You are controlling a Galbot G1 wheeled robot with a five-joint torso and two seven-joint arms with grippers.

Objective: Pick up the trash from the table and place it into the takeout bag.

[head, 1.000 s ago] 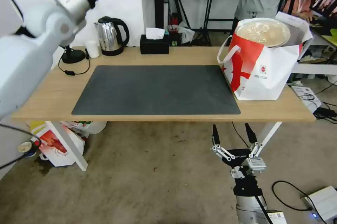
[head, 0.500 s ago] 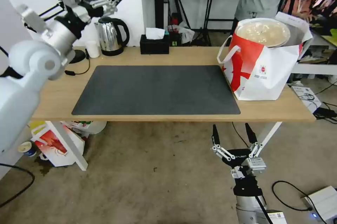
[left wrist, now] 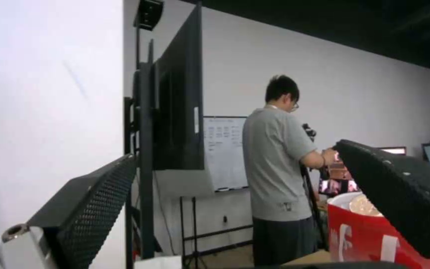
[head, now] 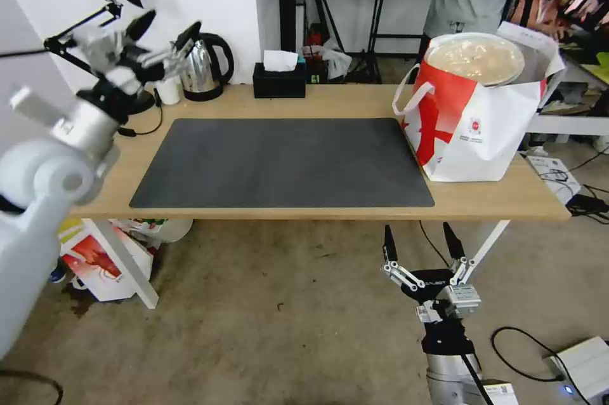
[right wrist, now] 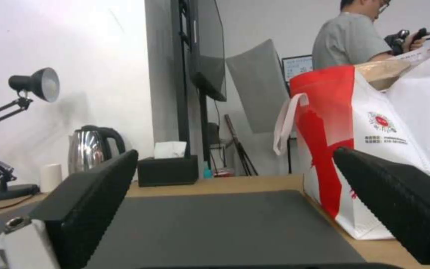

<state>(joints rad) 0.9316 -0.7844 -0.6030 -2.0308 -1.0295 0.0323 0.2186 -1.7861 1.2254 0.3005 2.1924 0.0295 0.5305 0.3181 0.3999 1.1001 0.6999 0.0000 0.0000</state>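
Stretching across the scene, the long light-wood table (head: 95, 170) carries a large matte dark grey mat (head: 282, 160) with a flat rectangular shape at its middle. At the table's right end stands the takeout bag (head: 482, 132), a boxy red-and-white sack with white strap handles and a small round logo; a tan lidded round bowl (head: 476, 57) sits in its open mouth, its clear lid cloudy over pale contents. Along the far edge sit a black tissue box (head: 279, 81), a shiny steel kettle (head: 200, 68) with a black handle, and a small plain white cup (head: 167, 89). The left gripper (head: 162, 38) hangs above the far left corner, its textured black fingers spread apart and empty. The right gripper (head: 420, 245) waits below the near edge, pointed fingers apart, holding nothing.
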